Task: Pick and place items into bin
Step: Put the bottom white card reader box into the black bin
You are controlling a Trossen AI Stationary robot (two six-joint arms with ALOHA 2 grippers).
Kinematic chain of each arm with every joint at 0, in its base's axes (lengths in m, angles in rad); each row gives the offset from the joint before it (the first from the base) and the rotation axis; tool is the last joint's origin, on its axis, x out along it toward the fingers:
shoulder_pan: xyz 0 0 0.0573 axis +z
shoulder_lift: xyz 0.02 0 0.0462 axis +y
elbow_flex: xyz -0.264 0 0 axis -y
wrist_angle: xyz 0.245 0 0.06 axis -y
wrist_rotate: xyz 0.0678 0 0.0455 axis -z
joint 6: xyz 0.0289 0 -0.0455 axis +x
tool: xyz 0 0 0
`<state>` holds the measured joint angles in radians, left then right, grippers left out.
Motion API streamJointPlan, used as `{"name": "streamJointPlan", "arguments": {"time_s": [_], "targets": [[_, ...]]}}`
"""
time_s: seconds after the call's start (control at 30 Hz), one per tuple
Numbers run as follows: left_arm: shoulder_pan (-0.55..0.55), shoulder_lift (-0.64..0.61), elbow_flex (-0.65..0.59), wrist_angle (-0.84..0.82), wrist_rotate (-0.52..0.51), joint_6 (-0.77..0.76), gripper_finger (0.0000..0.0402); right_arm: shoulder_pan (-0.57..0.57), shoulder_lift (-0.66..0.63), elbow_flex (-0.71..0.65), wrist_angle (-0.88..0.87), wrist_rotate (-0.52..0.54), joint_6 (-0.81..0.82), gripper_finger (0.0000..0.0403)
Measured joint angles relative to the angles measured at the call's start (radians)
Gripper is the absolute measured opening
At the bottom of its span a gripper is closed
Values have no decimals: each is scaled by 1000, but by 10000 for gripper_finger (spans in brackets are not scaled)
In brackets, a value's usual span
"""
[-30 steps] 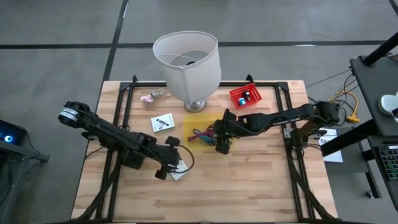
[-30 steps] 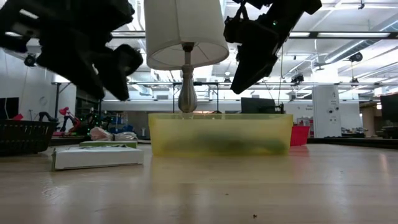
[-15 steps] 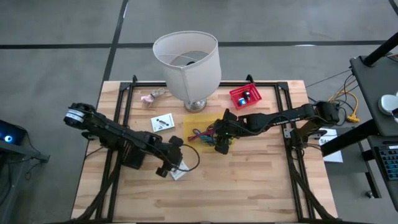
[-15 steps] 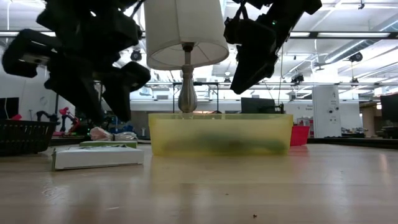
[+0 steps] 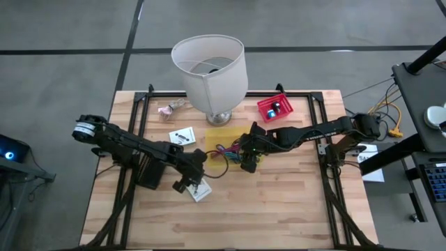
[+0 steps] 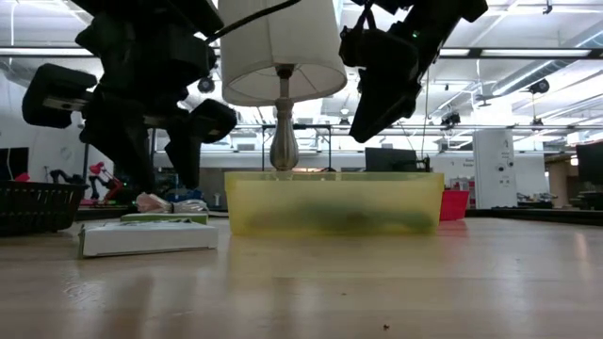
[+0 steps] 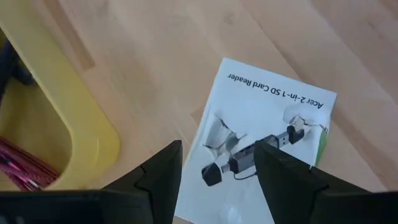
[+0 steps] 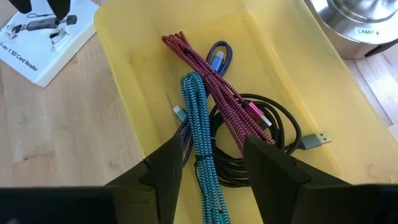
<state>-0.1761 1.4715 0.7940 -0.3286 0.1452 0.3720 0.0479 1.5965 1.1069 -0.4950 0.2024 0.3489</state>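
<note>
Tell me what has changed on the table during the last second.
The left gripper moved toward the yellow bin, and now hovers open over the SD card reader box. The right gripper stayed open above the cables in the bin. Nothing was grasped or released.

Even, bright overhead light fills my workspace, and my arms throw only soft shadows on the wooden table (image 5: 279, 202). From table height the ceiling strip lights (image 6: 528, 54) glare behind me, so my arms go to dark silhouettes and the near tabletop blurs. My wrist views are crisp, my fingers black.
</note>
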Motion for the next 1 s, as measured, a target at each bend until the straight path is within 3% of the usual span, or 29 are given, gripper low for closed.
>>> {"name": "streamJointPlan", "arguments": {"time_s": [0.3, 0.63, 1.0], "targets": [[26, 6, 2, 8, -15, 60, 183, 0, 0, 0, 0, 0, 0, 149], [26, 112, 28, 21, -32, 64, 183, 0, 0, -3, -3, 1, 0, 148], [24, 107, 89, 34, -24, 65, 183, 0, 0, -6, -3, 1, -7, 146]]}}
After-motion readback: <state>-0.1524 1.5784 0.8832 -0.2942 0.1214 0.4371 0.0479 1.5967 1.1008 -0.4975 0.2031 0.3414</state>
